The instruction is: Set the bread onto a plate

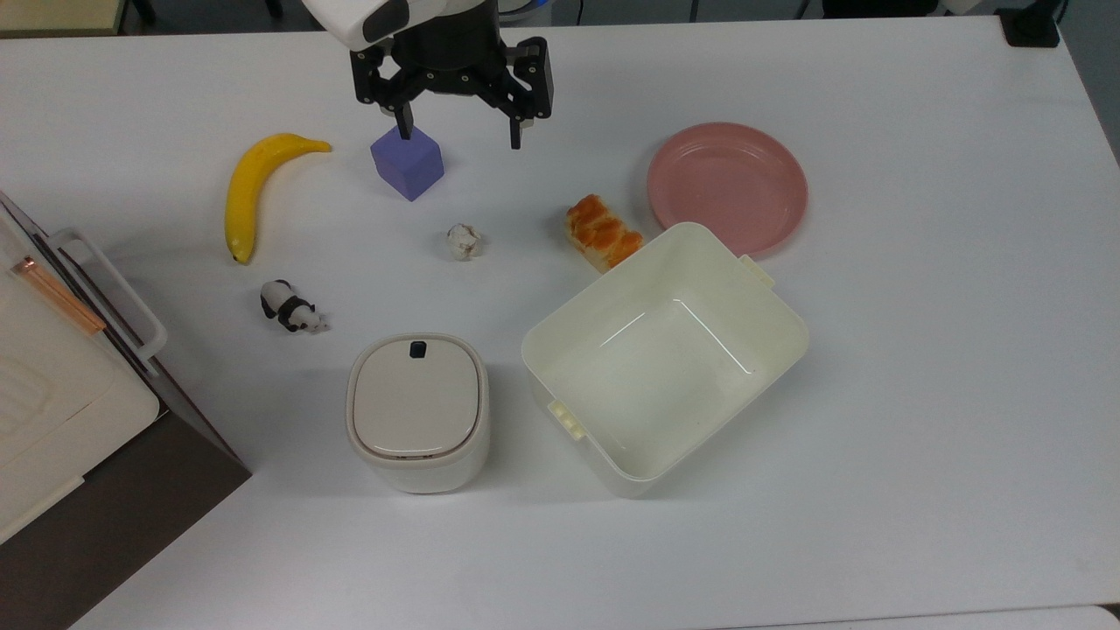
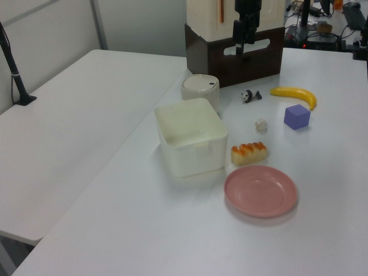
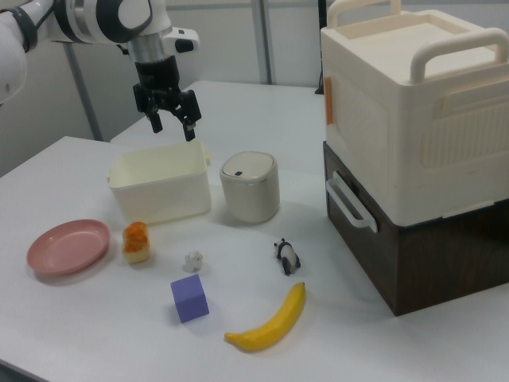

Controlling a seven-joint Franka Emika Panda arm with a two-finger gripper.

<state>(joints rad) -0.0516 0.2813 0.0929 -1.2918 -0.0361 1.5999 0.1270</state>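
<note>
Hand (image 1: 458, 122) is hanging open and empty at the upper middle of the top view, its fingers spread wide above the bench (image 1: 919, 367), one fingertip over the purple cube (image 1: 408, 163). I am reading this as the approach step, with nothing grasped yet. The bread (image 1: 602, 231) is lying on the bench right of centre in the top view, between the whitish ball (image 1: 464, 241) and the plate (image 1: 728, 187), just beside the corner of the cream tub (image 1: 665, 354). The plate is sitting empty toward the upper right. Next I am judging that the hand needs to travel toward the top view's right, come down over the bread, and close across its narrow width without bumping the tub wall. The tub is holding nothing, and the small lidded bin (image 1: 417, 411) at lower centre is shut.
</note>
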